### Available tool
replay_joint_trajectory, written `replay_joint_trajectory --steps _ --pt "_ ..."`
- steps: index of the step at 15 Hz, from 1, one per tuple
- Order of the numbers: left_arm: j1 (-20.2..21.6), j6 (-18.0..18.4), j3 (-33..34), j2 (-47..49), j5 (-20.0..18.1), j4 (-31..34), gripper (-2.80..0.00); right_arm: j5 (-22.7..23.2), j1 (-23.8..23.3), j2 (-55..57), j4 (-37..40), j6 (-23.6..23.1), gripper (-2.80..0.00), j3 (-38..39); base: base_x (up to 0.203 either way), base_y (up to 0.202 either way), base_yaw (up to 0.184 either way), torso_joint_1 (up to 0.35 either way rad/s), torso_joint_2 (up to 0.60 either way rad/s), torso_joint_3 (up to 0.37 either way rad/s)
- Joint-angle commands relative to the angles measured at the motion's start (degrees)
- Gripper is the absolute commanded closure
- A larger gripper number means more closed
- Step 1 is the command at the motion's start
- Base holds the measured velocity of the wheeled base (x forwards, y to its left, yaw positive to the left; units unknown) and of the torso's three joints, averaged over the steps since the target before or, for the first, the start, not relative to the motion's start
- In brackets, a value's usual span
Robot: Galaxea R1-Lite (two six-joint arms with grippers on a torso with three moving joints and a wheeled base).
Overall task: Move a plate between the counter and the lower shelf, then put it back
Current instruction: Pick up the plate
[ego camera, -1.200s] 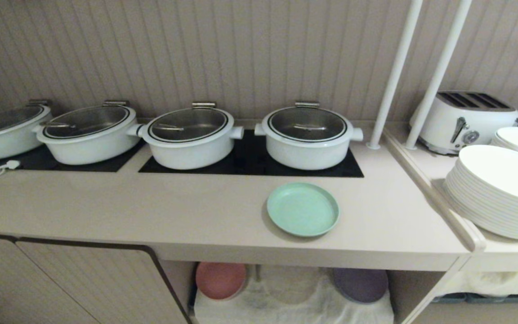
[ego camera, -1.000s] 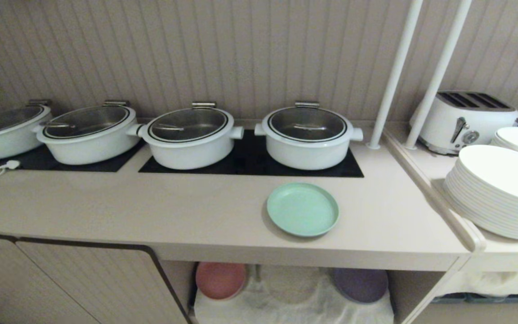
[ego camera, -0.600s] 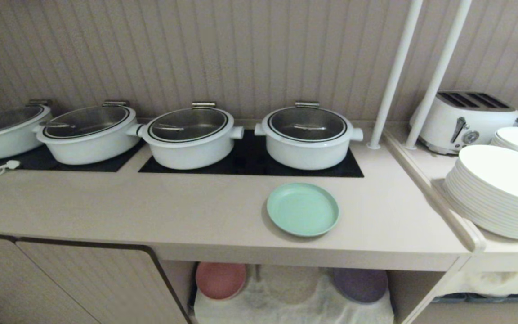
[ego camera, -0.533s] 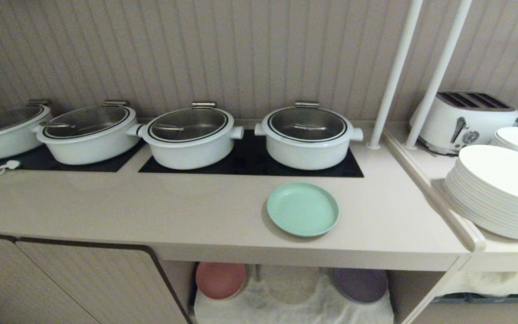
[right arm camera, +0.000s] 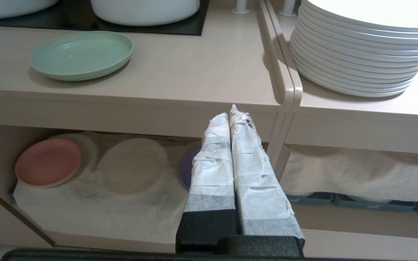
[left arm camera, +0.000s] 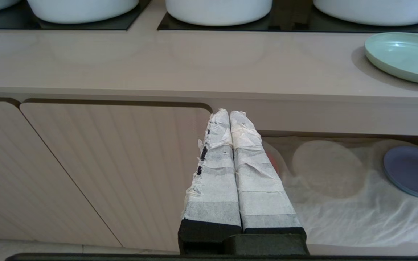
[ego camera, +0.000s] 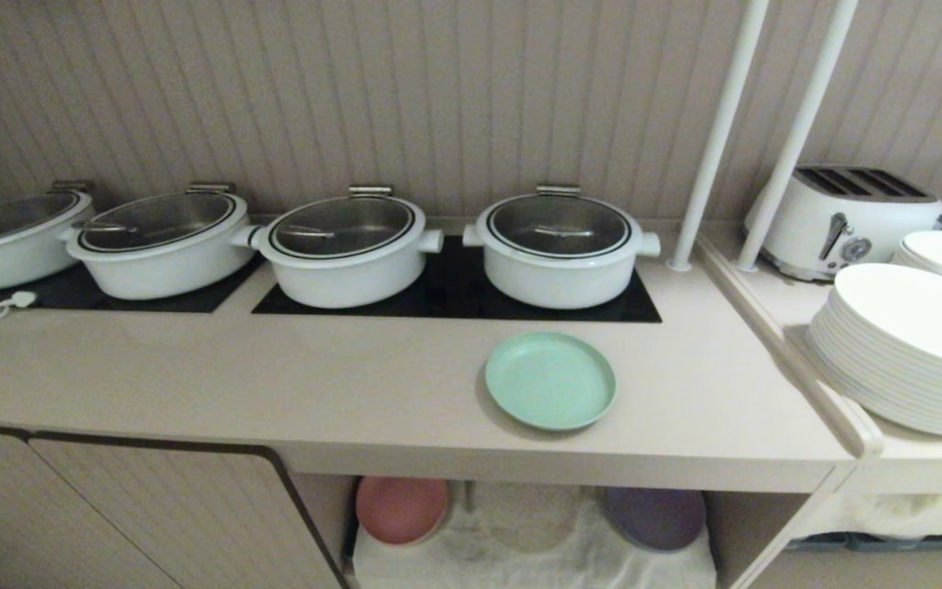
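From the head view, four round white pots (ego camera: 557, 249) with glass lids stand in a row on black hob panels (ego camera: 455, 298) set into the counter (ego camera: 316, 384), a smooth beige slab with a thick front edge. The plate (ego camera: 550, 380), round, matte mint-green with a low rim, lies flat on the counter in front of the rightmost pot, apart from it. Beneath, the lower shelf (ego camera: 532, 556) carries a wrinkled white cloth with a pink plate (ego camera: 401, 509) and a purple plate (ego camera: 655, 517) on it. One white pole rises from the counter and another from the side ledge, where a white toaster (ego camera: 843, 217) and a stack of white plates (ego camera: 900, 352) sit; no arm shows here. In the left wrist view, the left gripper (left arm camera: 229, 113), its two fingers wrapped in creased white tape, is pressed together before a ribbed cabinet door (left arm camera: 122, 170), holding nothing. In the right wrist view, the right gripper (right arm camera: 232, 116), taped alike, is also pressed together and empty, below the counter edge near the shelf opening.
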State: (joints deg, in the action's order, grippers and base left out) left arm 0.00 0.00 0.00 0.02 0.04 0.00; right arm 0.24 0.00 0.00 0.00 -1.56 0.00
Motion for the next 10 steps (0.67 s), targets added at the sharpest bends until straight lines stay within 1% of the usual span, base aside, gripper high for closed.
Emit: replay_joint_trajectory --steps 1,10 --pt "0.0 0.0 0.0 0.0 0.0 0.0 0.00 0.0 0.0 0.0 0.0 0.0 0.00 0.0 0.000 0.000 0.000 0.000 0.00 0.000" --pt "0.0 -0.1 0.0 0.0 0.0 0.0 0.00 0.0 0.0 0.0 -0.1 0.1 0.00 0.0 0.000 0.000 0.000 0.000 0.00 0.000"
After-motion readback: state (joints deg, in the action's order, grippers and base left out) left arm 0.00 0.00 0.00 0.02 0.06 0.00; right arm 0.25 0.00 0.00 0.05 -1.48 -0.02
